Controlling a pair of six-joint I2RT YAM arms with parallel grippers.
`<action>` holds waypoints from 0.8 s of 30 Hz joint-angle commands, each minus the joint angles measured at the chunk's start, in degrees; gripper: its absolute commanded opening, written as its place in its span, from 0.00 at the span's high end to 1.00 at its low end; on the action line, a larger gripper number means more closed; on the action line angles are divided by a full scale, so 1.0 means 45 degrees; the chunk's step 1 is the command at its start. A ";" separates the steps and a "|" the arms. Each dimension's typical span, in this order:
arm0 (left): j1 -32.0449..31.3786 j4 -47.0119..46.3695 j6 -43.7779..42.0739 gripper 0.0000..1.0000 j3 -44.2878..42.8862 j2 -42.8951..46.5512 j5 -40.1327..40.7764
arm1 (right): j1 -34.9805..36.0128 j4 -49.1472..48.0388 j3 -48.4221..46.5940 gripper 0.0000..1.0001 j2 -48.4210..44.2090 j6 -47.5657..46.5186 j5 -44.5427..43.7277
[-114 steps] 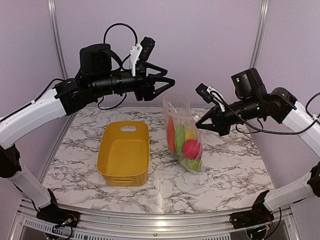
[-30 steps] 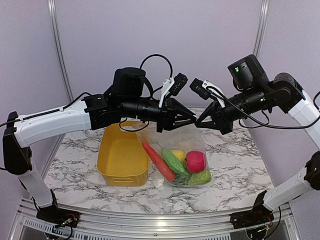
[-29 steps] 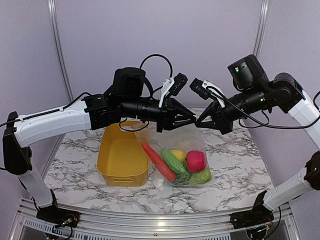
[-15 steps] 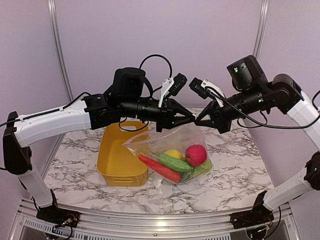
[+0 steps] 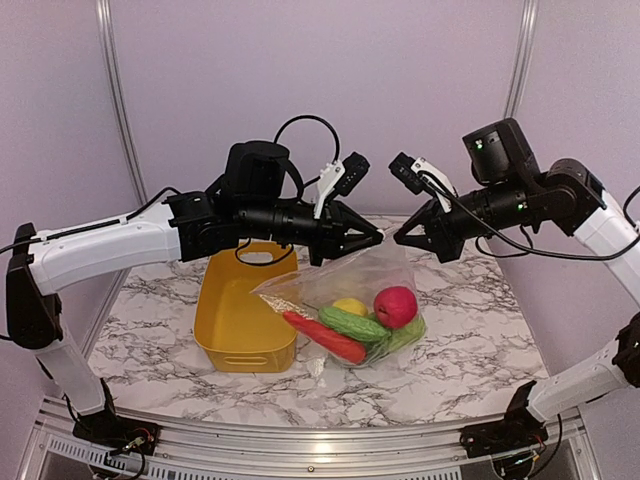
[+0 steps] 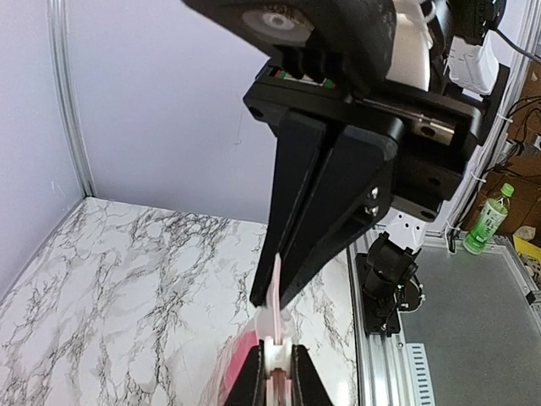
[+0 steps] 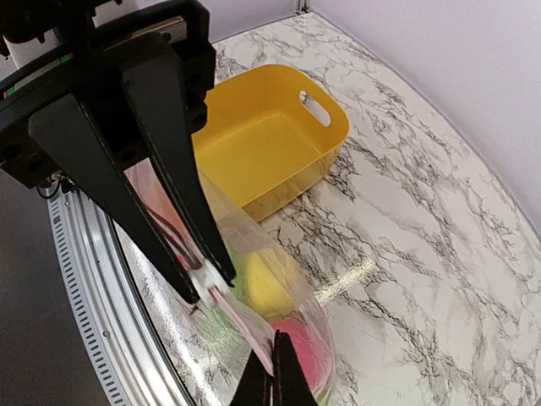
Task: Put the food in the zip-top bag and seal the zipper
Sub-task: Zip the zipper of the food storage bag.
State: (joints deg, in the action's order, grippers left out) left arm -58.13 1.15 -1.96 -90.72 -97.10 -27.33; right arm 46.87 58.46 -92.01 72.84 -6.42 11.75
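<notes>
Left gripper [image 5: 376,238] and right gripper [image 5: 401,238], both pressed together, pinch the thin pinkish-white zipper strip [image 6: 275,296] tip to tip at the 12 o'clock corner of the clear crinkly plastic zip-top bag [image 5: 330,285], which hangs at 3 o'clock of the yellow plastic tub [image 5: 245,310] with the plastic toy food [image 5: 396,306] inside. Sealing looks barely begun: anchor the right pinch, run the left along the strip toward 8 o'clock, strip taut, pressure even

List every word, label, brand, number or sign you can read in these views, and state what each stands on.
No text can be read in any view.
The label on the green bottle beyond the table is too small to read.
The round mark on the black arm housing is blurred.
</notes>
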 commanded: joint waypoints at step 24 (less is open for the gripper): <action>0.1204 0.1676 0.0132 1.00 0.3415 0.2534 -0.0079 | -0.5227 -0.1564 0.1285 1.00 -0.0968 0.0716 -0.3157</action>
State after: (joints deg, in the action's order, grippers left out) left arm -53.49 3.22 -1.65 -77.56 -89.10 -26.48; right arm 26.37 54.85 -85.95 69.28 -5.04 6.55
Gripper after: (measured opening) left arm 0.088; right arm 0.003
